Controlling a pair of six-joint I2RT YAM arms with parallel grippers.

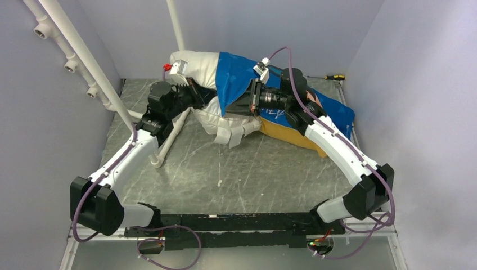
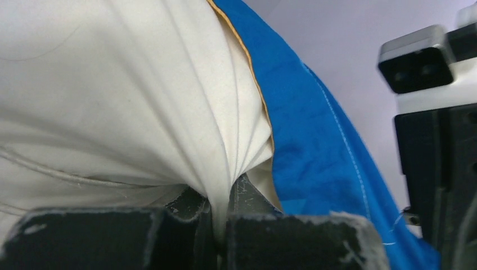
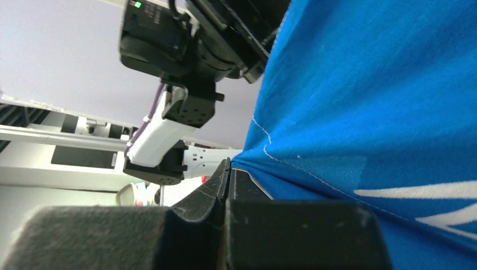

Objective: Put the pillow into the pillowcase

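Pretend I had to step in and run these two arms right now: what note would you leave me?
Grippers: the left gripper is shut, pinching a fold of the white pillow right beside the case's opening. The right gripper is shut on the edge of the blue pillowcase.
Where: both things are at the far side of the table, between the two arms.
Done: the pillow is partly inside, and the case covers its right part.
Left: the pillow's left end and a bulge underneath are uncovered. The case probably needs pulling over them.
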